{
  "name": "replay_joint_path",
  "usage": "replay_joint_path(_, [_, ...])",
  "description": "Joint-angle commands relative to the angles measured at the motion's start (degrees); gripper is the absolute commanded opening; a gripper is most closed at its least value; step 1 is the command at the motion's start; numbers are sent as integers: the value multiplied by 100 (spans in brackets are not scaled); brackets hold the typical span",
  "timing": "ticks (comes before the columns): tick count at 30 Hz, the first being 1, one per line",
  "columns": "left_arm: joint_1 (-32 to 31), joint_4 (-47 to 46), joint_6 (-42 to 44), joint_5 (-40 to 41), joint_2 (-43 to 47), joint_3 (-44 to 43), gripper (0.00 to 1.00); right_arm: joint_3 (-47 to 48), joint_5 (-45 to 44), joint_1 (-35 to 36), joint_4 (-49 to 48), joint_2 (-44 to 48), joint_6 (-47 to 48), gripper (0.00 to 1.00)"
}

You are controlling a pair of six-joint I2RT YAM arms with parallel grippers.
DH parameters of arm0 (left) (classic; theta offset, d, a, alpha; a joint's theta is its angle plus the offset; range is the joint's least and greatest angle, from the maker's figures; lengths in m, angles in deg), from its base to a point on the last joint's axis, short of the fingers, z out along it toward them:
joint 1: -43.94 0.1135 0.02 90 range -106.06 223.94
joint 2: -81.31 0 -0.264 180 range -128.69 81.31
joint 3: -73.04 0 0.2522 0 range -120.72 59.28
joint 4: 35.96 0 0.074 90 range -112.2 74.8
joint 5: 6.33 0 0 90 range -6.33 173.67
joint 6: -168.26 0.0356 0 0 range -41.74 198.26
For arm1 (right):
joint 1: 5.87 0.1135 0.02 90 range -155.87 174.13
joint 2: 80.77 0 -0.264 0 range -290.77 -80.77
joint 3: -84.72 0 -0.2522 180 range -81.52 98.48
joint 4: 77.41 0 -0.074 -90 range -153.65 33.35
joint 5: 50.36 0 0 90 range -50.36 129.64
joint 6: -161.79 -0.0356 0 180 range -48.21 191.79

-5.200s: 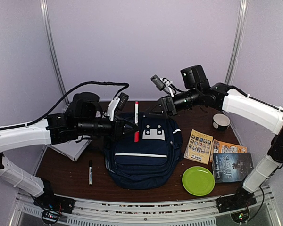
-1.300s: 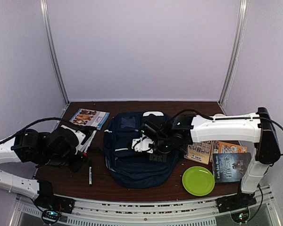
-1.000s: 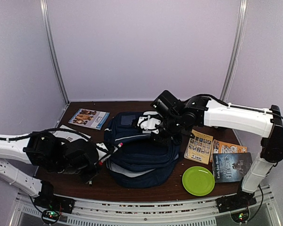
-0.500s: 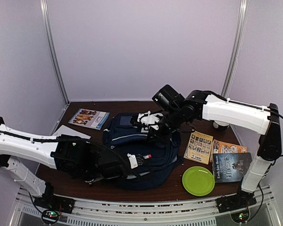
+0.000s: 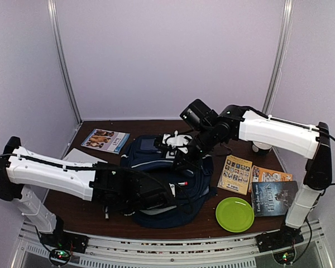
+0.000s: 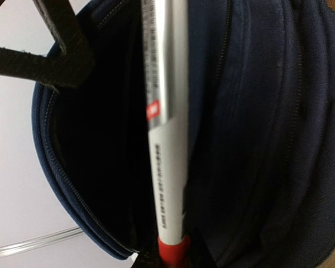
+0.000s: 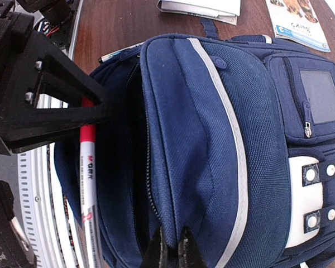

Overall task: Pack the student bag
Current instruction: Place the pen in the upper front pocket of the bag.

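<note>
The student bag (image 5: 173,192) lies in the middle of the table, navy with a white stripe, and its main compartment gapes open. My right gripper (image 7: 175,248) is shut on the edge of the bag's (image 7: 212,139) front panel and holds it up. My left gripper (image 6: 173,258) is shut on the red-capped end of a white marker (image 6: 164,111). The marker (image 7: 88,178) lies along the dark opening, beside the zipper edge. In the top view the left gripper (image 5: 170,192) is over the bag's near side and the right gripper (image 5: 184,153) is at its far side.
A green plate (image 5: 234,214) sits near the front right. Three books (image 5: 235,173) (image 5: 268,174) (image 5: 275,196) lie right of the bag. A cup (image 5: 261,147) stands behind them. A booklet (image 5: 105,139) and white paper (image 5: 81,156) lie at the back left.
My left arm has swung right from the table's left side, carrying the marker to the bag's opening. My right gripper has lifted the bag's front panel and keeps it raised.
</note>
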Motion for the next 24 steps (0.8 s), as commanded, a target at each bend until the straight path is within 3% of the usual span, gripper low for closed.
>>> replay_joint_path(1, [109, -500, 675, 229, -124, 76, 0, 287, 455, 29, -179, 97, 38, 0])
replay_joint_path(5, [207, -765, 1145, 528, -426, 34, 0, 479, 591, 19, 19, -18, 94, 0])
replay_joint_path(21, [1056, -1985, 1914, 471, -883, 267, 0, 707, 775, 1, 185, -96, 154, 0])
replay_joint_path(24, [1117, -2078, 1954, 453, -998, 209, 4, 724, 794, -11, 179, -132, 147, 0])
